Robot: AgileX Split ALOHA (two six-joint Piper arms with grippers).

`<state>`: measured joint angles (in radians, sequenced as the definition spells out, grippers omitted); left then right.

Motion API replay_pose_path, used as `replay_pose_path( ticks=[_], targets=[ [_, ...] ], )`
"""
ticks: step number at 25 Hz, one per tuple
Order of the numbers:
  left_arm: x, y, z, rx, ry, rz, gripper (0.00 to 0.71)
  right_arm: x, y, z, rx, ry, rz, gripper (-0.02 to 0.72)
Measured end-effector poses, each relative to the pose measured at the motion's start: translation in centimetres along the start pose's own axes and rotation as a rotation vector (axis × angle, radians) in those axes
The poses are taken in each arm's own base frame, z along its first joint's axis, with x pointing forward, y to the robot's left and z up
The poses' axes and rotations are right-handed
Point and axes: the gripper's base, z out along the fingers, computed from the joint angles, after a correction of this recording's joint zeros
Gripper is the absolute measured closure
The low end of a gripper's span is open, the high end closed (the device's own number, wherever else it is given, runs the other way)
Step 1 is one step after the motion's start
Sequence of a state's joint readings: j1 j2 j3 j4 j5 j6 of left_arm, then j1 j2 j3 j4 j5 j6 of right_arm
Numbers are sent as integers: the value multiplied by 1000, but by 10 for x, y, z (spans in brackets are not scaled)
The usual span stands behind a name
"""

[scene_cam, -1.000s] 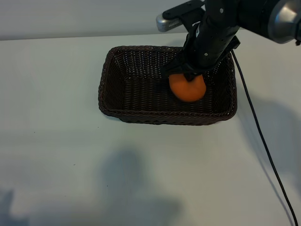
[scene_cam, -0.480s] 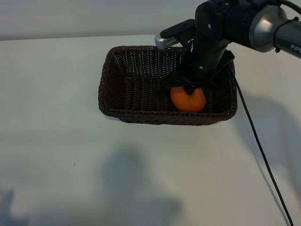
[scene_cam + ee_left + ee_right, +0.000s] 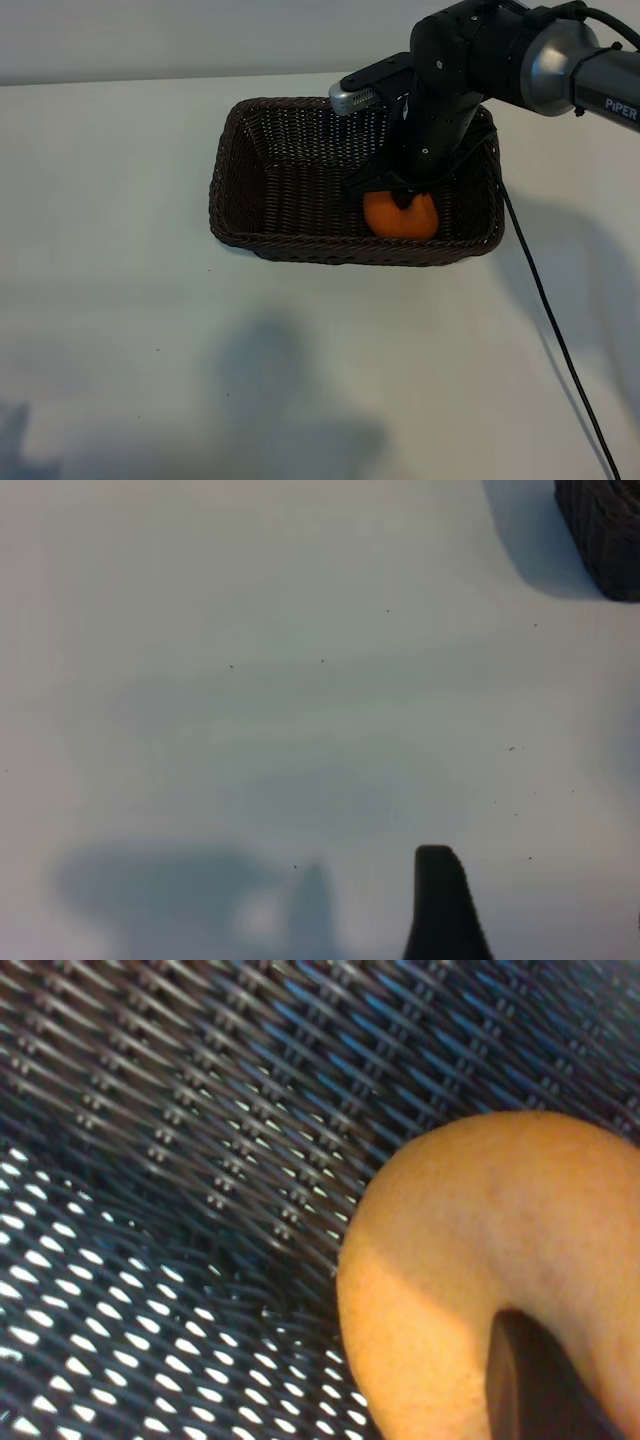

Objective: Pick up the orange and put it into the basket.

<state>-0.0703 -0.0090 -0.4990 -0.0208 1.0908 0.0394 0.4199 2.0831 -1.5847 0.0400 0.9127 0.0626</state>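
From the exterior view, the right gripper (image 3: 403,196) points steeply down into the basket (image 3: 240,160), a dark brown woven rectangle with a braided rim on the white table (image 3: 120,300). The orange (image 3: 402,216) sits directly beneath the gripper, inside the basket, at the end nearer the right arm and against the wall that faces the camera. The black fingers reach down over the top of the fruit and touch it, but from here I cannot tell whether they are clamped on it or standing slightly apart. A black cable (image 3: 545,300) trails across the table beside the basket. The left arm does not show in this view.

The left wrist view alone shows the left gripper: one dark fingertip (image 3: 440,905) over bare table, with a corner of the basket (image 3: 605,530) well ahead of it. The jaws stand apart and hold nothing.

The right wrist view gives the closest look. The orange (image 3: 470,1260) is a rounded, matte, pale orange mass with finely dimpled skin, lying on the basket's woven floor (image 3: 150,1260). A dark finger (image 3: 525,1380) rests against its skin.
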Motion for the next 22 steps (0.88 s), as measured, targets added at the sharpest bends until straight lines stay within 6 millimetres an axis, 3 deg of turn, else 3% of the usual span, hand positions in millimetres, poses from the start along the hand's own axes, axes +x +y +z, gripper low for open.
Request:
replay_pose_path(
  ticks=[3,8,11,18,22],
  targets=[
    [0,0,0,0,0,0,243,1,0,0,1,10,-1,468],
    [0,0,0,0,0,0,243,3,0,-1,2,34,-2,141],
    [0,0,0,0,0,1,243,4,0,-3,2,40,-2,44],
    [0,0,0,0,0,0,243,5,0,-13,2,44,-1,66],
    [0,0,0,0,0,0,243,-2,2,-39,-3,5,-4,99]
  ],
)
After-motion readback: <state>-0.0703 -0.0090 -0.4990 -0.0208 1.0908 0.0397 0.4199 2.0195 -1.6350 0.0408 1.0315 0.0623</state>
